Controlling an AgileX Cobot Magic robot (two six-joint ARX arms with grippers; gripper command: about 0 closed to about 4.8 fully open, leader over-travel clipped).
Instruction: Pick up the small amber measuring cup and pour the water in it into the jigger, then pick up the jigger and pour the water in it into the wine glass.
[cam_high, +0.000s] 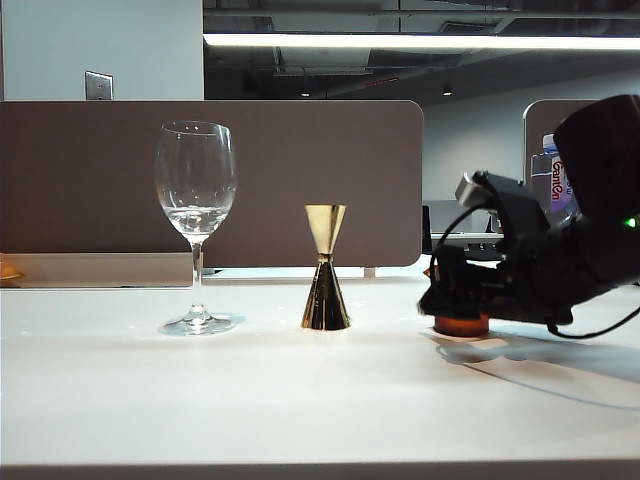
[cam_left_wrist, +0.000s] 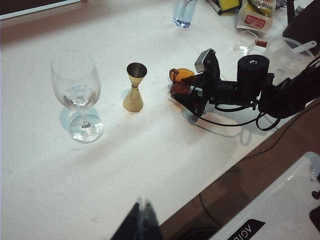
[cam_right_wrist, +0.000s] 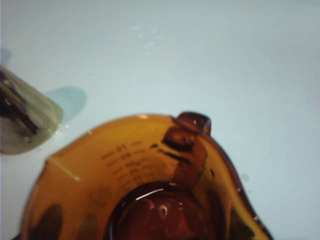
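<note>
The right gripper (cam_left_wrist: 186, 97) has its jaws spread wide around the amber cup (cam_left_wrist: 181, 82), not yet pinching it; the cup stands upright on the counter (cam_high: 250, 400), right of the jigger (cam_high: 326, 267) and wine glass (cam_high: 196, 225). The left gripper (cam_left_wrist: 141, 220) hangs well back, its jaws shut.

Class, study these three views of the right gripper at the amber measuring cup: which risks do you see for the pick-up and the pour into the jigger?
1. The right gripper is open around the small amber measuring cup, which holds water; an off-centre close may tip it.
2. The jigger has a narrow mouth, so the pour may miss.
3. The wine glass stands near the jigger; a sweeping arm could hit it.
The left gripper is shut.
</note>
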